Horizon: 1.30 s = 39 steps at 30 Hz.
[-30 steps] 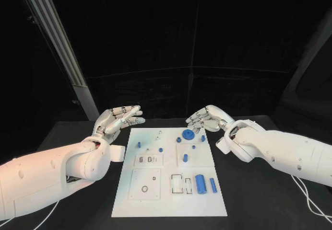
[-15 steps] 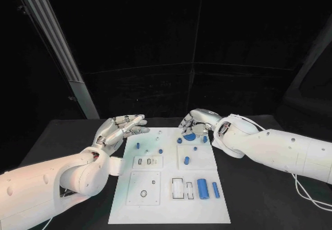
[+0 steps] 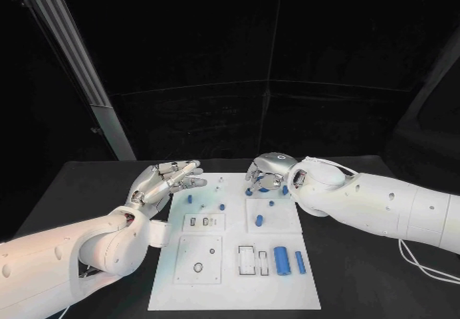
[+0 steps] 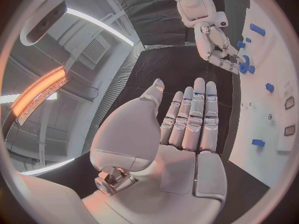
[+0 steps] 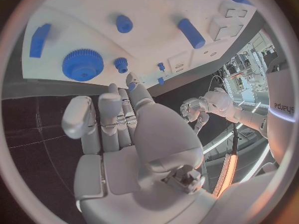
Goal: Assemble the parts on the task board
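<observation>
A robotics lab or test cell: a matte black table stands inside black curtained walls, with a pale metal upright rail at the far left. Long orange-lit ceiling strip lamps and a square ceiling vent hang overhead.

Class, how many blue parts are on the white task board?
9: gear, small gear, bar by the right hand; two pegs mid-board; two small pieces left; two cylinders at the near end. The hand may hide more.
</observation>
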Each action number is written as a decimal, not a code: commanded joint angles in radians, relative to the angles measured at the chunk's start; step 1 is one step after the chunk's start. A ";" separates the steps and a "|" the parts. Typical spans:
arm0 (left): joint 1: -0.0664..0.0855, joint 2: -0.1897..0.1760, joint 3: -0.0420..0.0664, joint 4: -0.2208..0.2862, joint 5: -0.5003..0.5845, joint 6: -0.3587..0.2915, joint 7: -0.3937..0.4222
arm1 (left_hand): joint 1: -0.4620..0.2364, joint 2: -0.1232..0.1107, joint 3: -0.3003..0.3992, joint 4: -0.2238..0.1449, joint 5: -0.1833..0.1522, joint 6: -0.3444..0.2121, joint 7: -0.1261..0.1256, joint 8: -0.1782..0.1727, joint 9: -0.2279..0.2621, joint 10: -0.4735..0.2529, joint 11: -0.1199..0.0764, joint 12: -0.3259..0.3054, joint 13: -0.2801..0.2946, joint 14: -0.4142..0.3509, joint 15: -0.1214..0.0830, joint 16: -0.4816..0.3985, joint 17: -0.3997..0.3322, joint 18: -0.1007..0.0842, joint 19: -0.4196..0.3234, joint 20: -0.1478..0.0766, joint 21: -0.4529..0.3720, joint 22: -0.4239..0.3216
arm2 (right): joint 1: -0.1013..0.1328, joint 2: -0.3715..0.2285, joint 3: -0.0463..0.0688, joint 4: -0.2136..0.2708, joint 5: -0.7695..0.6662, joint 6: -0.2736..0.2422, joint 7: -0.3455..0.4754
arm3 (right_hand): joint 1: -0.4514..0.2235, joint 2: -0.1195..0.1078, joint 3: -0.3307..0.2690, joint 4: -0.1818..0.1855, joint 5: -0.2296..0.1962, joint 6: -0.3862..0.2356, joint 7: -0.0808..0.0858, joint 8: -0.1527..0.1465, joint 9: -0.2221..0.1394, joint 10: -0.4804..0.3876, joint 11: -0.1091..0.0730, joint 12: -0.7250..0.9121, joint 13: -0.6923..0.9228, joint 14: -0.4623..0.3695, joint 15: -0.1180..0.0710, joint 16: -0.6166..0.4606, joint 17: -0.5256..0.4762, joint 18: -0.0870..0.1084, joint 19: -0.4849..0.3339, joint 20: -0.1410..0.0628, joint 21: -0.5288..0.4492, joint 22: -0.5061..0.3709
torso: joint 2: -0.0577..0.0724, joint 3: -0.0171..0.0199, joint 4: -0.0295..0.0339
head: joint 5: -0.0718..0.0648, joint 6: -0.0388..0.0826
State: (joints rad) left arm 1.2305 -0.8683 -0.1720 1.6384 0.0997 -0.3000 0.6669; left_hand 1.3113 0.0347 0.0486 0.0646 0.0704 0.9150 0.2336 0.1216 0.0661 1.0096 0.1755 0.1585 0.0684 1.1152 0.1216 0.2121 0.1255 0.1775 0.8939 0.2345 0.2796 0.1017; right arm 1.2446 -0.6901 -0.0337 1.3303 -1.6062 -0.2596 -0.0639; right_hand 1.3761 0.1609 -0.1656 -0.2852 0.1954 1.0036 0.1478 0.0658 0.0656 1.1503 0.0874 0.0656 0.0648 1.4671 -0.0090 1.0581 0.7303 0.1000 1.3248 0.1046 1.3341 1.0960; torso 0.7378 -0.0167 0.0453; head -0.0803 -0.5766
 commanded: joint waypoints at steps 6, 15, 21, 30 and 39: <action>0.002 0.004 0.001 -0.003 -0.009 0.027 -0.003 | -0.005 0.001 -0.001 -0.007 0.003 -0.001 0.003 -0.005 -0.001 -0.007 0.002 -0.005 -0.001 -0.001 0.003 -0.003 0.001 0.007 0.007 0.002 0.001 -0.002 | 0.003 0.009 0.001 0.000 -0.058 0.082 -0.034 | -0.007 0.001 -0.009 -0.002 -0.005 -0.010 0.002 -0.001 0.001 -0.004 0.000 0.005 0.003 0.017 0.009 0.072 0.084 -0.021 0.030 0.002 0.047 0.075 | 0.008 -0.0008 0.0044 | 0.001 -0.007; 0.003 0.007 0.001 -0.008 -0.009 0.032 -0.008 | -0.006 0.001 -0.001 -0.008 0.003 -0.002 0.004 -0.007 -0.001 -0.009 0.003 -0.007 -0.002 -0.002 0.003 -0.005 0.001 0.006 0.006 0.003 0.000 -0.003 | 0.003 0.024 0.001 -0.009 -0.060 0.096 -0.029 | 0.001 0.013 -0.003 -0.004 0.003 -0.003 0.005 0.000 0.002 -0.005 0.003 0.004 0.002 0.015 0.012 0.102 0.115 -0.024 0.034 0.005 0.062 0.095 | 0.012 -0.0013 0.0048 | 0.003 -0.010; 0.003 0.008 0.001 -0.007 -0.009 0.035 -0.012 | -0.007 0.002 -0.001 -0.010 0.004 -0.004 0.006 -0.009 -0.001 -0.012 0.004 -0.009 -0.003 -0.003 0.004 -0.006 0.001 0.006 0.006 0.003 -0.002 -0.005 | 0.003 0.032 0.001 -0.023 -0.060 0.118 -0.031 | 0.021 0.035 0.020 -0.006 0.019 -0.001 0.010 -0.001 0.001 -0.011 0.006 0.000 0.000 0.010 0.015 0.114 0.123 -0.024 0.032 0.008 0.069 0.102 | 0.013 -0.0027 0.0065 | 0.000 -0.014; 0.003 0.008 0.001 -0.011 -0.009 0.038 -0.024 | -0.004 0.007 0.002 -0.014 0.004 -0.007 0.007 -0.013 -0.001 -0.016 0.006 -0.013 -0.003 -0.004 0.006 -0.010 0.001 0.006 0.006 0.004 -0.004 -0.007 | 0.003 0.039 0.001 -0.032 -0.060 0.137 -0.030 | 0.031 0.049 0.045 -0.006 0.013 0.012 0.010 0.002 0.002 -0.001 0.005 0.004 0.000 0.010 0.015 0.134 0.146 -0.027 0.038 0.009 0.080 0.121 | 0.014 -0.0023 0.0045 | 0.005 -0.023; 0.004 0.008 0.001 -0.014 -0.008 0.038 -0.037 | -0.002 0.012 0.005 -0.016 0.005 -0.008 0.008 -0.015 -0.001 -0.018 0.006 -0.015 -0.003 -0.005 0.006 -0.011 0.002 0.006 0.006 0.005 -0.005 -0.009 | 0.003 0.045 0.001 -0.036 -0.060 0.112 -0.018 | 0.047 0.060 0.090 -0.007 -0.010 0.030 0.010 0.003 0.002 0.012 0.003 0.004 0.000 0.005 0.013 0.146 0.154 -0.028 0.038 0.008 0.089 0.133 | 0.015 -0.0036 0.0036 | 0.004 -0.025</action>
State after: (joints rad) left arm 1.2322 -0.8614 -0.1718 1.6241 0.0979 -0.2776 0.6372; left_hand 1.3076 0.0384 0.0542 0.0535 0.0703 0.9149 0.2336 0.1130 0.0664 0.9986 0.1787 0.1498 0.0669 1.1114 0.1253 0.2043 0.1261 0.1774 0.8973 0.2381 0.2796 0.0941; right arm 1.2452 -0.6474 -0.0331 1.2947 -1.6594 -0.1433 -0.0908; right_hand 1.4225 0.2151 -0.0816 -0.2942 0.1893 1.0269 0.1564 0.0656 0.0670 1.1565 0.0896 0.0656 0.0649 1.4667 -0.0016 1.1986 0.8833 0.0850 1.3549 0.1125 1.4204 1.2283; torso 0.7527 -0.0199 0.0497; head -0.0757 -0.6006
